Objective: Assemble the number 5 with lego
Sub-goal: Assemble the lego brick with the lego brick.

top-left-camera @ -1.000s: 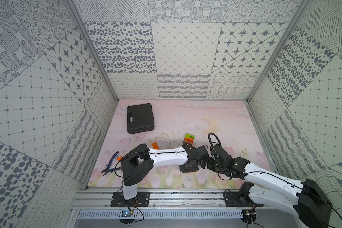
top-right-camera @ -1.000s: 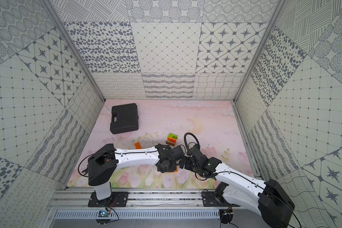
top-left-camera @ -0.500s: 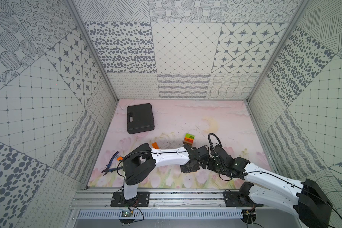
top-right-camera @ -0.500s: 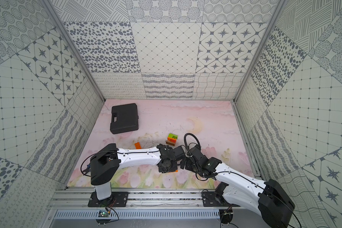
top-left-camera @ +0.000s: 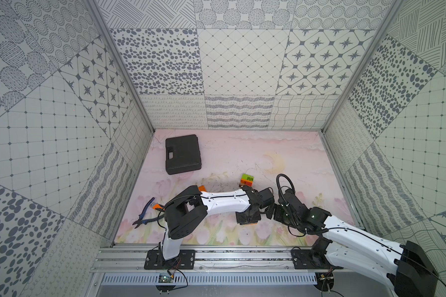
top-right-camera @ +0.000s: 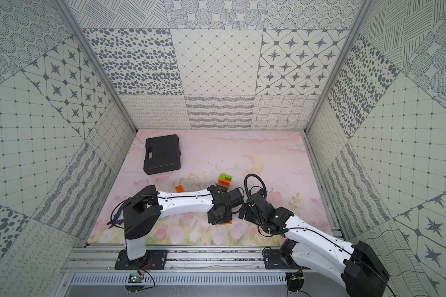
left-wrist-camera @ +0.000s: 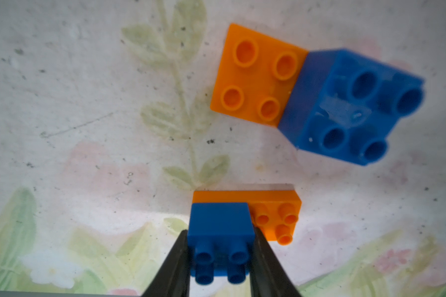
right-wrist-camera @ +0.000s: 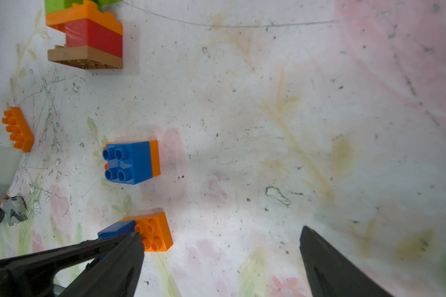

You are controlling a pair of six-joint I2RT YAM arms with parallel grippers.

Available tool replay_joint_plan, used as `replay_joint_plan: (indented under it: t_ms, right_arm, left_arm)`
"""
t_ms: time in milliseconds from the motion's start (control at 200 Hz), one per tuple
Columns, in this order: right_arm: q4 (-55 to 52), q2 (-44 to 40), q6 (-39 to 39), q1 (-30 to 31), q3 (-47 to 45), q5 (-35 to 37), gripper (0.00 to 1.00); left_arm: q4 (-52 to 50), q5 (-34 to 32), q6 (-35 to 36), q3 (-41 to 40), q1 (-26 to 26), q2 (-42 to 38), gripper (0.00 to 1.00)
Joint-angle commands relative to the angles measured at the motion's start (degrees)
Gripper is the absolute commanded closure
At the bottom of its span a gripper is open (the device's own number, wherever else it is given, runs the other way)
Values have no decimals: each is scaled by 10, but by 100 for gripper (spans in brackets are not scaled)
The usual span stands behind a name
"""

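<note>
Lego: two blue-on-orange pairs, one loose orange brick, one stack of green, orange, red, brown; blue square seated on one end of orange oblong, front middle of mat, clamped at both sides by left gripper; second pair near, apart; right gripper beside, spread wide, holding nothing. Against earlier frames: left elbow shifted slightly inward; bricks unmoved. Case far left; pliers by left wall; in both top views, held pair hidden under left wrist save an orange edge.
</note>
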Motion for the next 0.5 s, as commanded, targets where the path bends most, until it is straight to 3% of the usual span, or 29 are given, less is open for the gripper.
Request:
replay_joint_plan:
  t_ms: [0, 185, 495]
  right_arm:
    - [1, -9, 12, -3, -6, 15, 1]
    - [6, 0, 10, -4, 1, 9, 1]
    - [0, 2, 5, -4, 17, 10, 1]
  left_arm:
    - [7, 24, -11, -71, 7, 77, 92]
    - [19, 13, 1, -73, 7, 59, 87]
    - [-50, -106, 35, -35, 16, -38, 83]
